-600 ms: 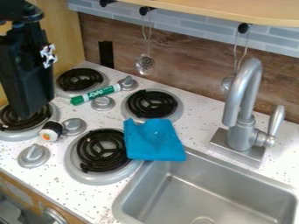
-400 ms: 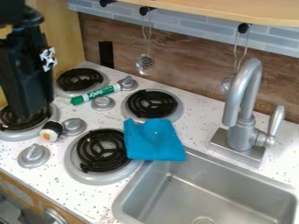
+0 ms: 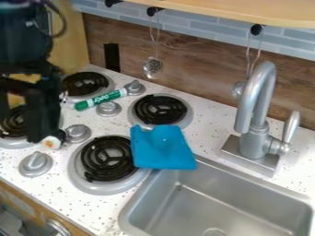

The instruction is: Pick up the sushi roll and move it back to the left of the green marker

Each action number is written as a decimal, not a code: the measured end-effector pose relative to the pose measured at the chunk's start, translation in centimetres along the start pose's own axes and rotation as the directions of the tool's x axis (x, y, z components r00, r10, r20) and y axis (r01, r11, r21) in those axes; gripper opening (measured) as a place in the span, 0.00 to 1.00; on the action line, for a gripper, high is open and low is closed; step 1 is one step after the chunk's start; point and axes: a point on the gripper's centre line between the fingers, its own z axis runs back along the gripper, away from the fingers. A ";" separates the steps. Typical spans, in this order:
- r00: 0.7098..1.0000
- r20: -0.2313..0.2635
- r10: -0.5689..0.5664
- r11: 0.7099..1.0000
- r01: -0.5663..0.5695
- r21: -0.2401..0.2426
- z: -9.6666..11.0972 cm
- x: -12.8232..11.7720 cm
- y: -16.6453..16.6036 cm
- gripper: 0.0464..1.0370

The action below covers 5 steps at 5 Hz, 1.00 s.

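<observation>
If lowered or swung a little off line, could knock the sushi piece (image 3: 51, 142) into the nearby knob (image 3: 77, 133) or roll it toward the front edge of the table (image 3: 54, 193). Looks spread wide at the hand (image 3: 23, 126), with nothing visibly held; impossible to tell whether touching the sushi piece, partly covered at one fingertip. Could also snag on the raised coils of the left burner (image 3: 14, 125). Hemmed in by knobs and the wooden side wall (image 3: 72, 50); freer upward. Farther over, watch for the marker (image 3: 102, 99) beside two knobs and the cloth (image 3: 161, 150) overlapping a burner and the sink's rim.
</observation>
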 end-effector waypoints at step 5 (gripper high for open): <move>0.994 0.100 0.036 0.987 -0.052 0.154 -5.9 11.0 10.2 0.96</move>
